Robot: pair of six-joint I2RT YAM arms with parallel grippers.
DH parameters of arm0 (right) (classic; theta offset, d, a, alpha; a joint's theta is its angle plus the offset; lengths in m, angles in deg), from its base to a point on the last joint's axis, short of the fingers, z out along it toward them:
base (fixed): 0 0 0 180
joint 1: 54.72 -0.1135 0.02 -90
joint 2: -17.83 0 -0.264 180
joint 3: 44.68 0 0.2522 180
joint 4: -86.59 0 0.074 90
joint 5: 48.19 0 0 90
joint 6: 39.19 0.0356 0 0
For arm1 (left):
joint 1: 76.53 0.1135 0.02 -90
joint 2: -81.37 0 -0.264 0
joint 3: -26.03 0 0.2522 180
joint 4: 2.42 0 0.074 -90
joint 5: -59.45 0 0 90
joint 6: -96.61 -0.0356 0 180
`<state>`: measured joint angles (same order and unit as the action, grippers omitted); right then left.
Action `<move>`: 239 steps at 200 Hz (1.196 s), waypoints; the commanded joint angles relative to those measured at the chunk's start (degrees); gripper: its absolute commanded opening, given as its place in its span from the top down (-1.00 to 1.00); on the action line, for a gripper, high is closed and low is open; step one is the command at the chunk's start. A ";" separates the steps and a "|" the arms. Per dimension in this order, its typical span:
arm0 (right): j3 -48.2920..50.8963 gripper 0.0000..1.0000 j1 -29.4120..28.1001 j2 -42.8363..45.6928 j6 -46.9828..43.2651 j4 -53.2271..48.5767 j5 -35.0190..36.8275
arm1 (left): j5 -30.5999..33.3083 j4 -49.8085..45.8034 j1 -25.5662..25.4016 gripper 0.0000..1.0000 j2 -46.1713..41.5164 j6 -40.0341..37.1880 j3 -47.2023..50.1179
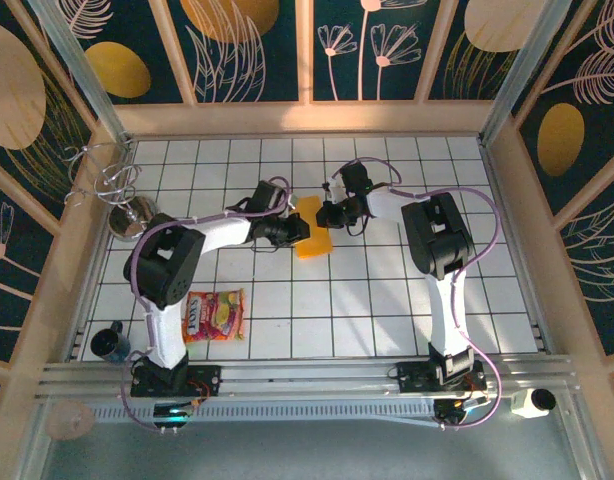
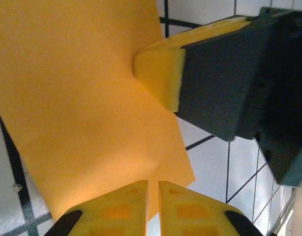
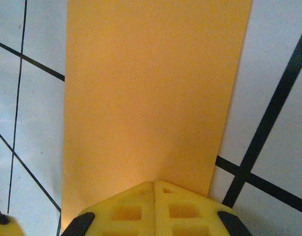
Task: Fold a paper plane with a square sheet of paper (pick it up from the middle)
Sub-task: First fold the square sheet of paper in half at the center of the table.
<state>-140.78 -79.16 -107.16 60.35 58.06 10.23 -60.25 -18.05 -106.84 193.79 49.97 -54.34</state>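
Note:
The square sheet of paper [image 1: 312,232] is plain orange-yellow and shows as a narrow folded strip in the middle of the tiled floor, between the two arms. My left gripper [image 1: 299,232] meets its left side. In the left wrist view the paper [image 2: 82,98] runs into the thin slit between the nearly closed jaws of the left gripper [image 2: 152,183]. My right gripper [image 1: 325,214] holds the strip's far right edge, and its yellow finger [image 2: 158,73] lies on the paper. In the right wrist view the right gripper [image 3: 154,182] is shut with the paper [image 3: 151,88] coming out from its tip.
A red-and-yellow snack packet [image 1: 215,316] lies near the left arm's base. A dark cup [image 1: 109,343] stands at the near left edge. A shiny metal object [image 1: 135,215] and a wire coil [image 1: 105,180] sit at the far left. Wooden walls [image 1: 307,118] ring the floor.

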 commanded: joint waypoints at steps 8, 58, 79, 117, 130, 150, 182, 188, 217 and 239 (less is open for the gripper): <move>4.83 0.87 1.91 -6.40 0.36 -11.95 12.50 | -2.39 -2.03 -1.13 0.72 2.19 -0.70 -0.98; 4.93 0.89 1.99 -6.85 0.66 -11.98 12.87 | -1.09 -7.76 -1.18 0.72 0.54 -7.08 5.87; 5.09 0.89 2.12 -6.80 0.89 -11.87 12.94 | 3.79 -14.48 -1.18 0.73 -0.48 -12.38 8.25; 5.76 0.89 2.12 -6.20 1.74 -11.38 12.68 | 8.11 -19.66 -0.21 0.73 -4.43 -15.54 9.56; 6.15 0.89 2.04 -5.58 2.63 -11.01 12.46 | 7.46 -18.75 -0.02 0.73 -6.63 -14.87 8.24; 6.94 0.89 1.50 -4.12 4.70 -9.82 11.47 | 5.52 -13.61 0.07 0.72 -9.47 -11.63 5.78; 8.07 0.89 0.13 -0.68 10.06 -6.22 7.94 | 5.77 -1.04 0.25 0.68 -10.12 -3.58 4.83; 8.01 0.89 0.02 0.15 11.18 -5.30 6.94 | 5.79 0.89 0.30 0.67 -9.67 -2.25 4.46; 6.31 0.88 -0.29 3.48 15.87 -1.75 3.39 | 7.46 4.35 1.15 0.61 -5.44 2.23 0.18; 5.72 0.88 -0.26 4.55 18.24 0.67 1.46 | 7.26 5.23 1.32 0.61 -1.90 3.55 -2.65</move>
<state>-136.28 -79.19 -103.88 73.97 61.85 10.89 -53.84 -16.54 -106.14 188.07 49.42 -53.93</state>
